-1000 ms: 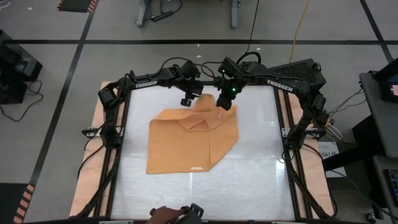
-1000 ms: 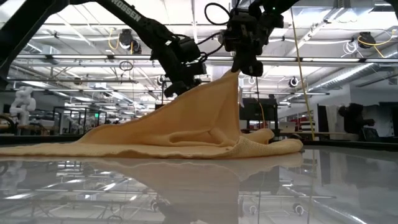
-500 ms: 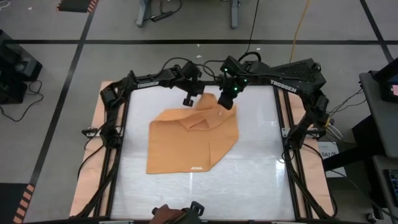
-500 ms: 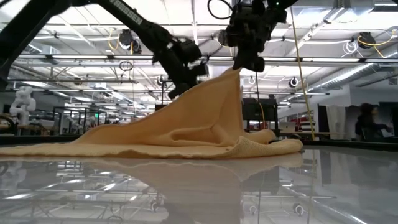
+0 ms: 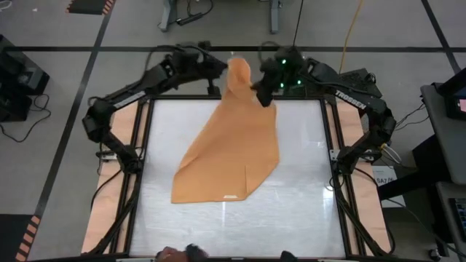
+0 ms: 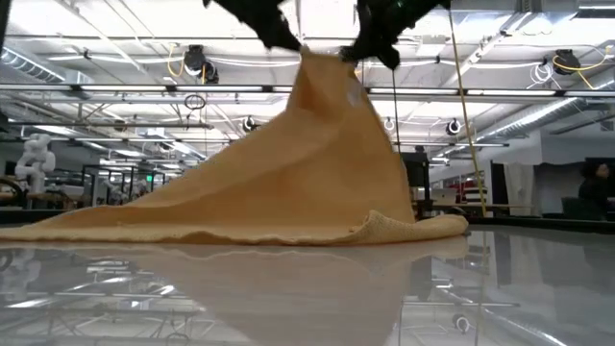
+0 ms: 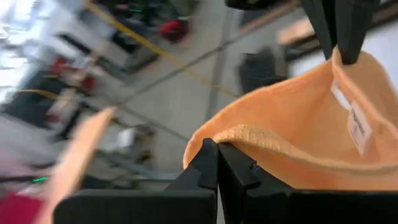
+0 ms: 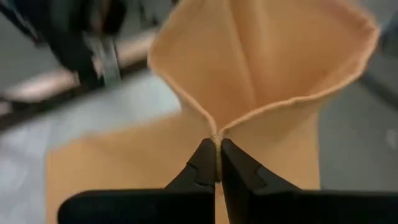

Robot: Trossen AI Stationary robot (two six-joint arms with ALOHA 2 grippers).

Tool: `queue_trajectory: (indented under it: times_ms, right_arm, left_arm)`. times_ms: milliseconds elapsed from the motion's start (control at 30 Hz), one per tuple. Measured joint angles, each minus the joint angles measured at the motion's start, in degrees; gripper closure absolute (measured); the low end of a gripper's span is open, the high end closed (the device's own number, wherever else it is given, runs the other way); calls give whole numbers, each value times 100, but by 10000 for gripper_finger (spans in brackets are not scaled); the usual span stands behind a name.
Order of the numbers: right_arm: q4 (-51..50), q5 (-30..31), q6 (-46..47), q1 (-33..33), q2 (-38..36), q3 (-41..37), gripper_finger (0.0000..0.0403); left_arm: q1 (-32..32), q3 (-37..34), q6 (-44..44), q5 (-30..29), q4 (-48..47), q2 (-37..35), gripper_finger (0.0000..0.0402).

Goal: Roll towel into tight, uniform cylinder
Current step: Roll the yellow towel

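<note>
From above: towel (image 5: 233,145) drawn up at the counter's (image 5: 306,211) far edge, near end flat; lifted farther back than a second ago. Level view: peak higher, earlier fold gone. Left gripper (image 7: 217,163) clamped on the hem; white tag (image 7: 359,128) seen best here, print blurred, perhaps a label. Right gripper (image 8: 217,160) pinched on an edge.

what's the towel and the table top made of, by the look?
Towel: soft woven or knit cloth, matte orange-tan; it drapes in folds and shows a nubbly weave at the hem. Fibre unclear. Table top: hard, glossy pale sheet, perhaps acrylic or laminate; it mirrors the towel and ceiling lights.
</note>
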Motion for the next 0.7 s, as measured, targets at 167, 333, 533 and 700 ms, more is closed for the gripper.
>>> queue_trajectory:
  times_ms: [167, 333, 533, 700]
  right_arm:
    - [764, 145, -156, -40, 0, 612, 402]
    - [1088, 118, -166, -113, 1, 1324, 402]
    - [1524, 91, -26, -109, 0, 2080, 402]
    - [1491, -203, 150, -96, -2, 2552, 403]
  left_arm:
    - [-204, 582, -2, -718, 80, -372, 401]
    - [-493, 1435, -33, -1283, 231, -451, 401]
    - [-888, 2428, -423, -1321, 324, -477, 401]
    - [-1241, 2832, -880, -1224, 258, -451, 401]
